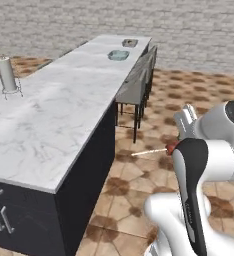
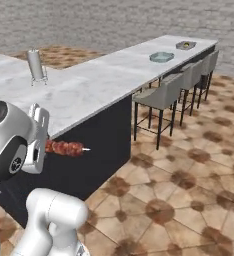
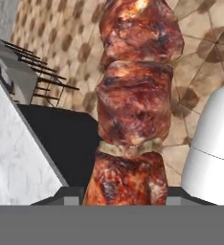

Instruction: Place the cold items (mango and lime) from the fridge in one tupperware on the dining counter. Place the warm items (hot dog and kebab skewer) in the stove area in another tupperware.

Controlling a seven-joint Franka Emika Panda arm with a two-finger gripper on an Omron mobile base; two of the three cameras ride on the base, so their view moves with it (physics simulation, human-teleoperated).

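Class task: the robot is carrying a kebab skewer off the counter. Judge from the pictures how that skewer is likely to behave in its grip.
The kebab skewer probably stays stiff: it juts level from the hand without sagging. Its lumpy, glossy meat chunks look greasy, so it may slip or twist. Held around its middle, neither free part is likely to lever downward.

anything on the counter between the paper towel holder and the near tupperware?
Nothing: bare marble runs from the paper towel holder to the near tupperware, clearest in the right base view.
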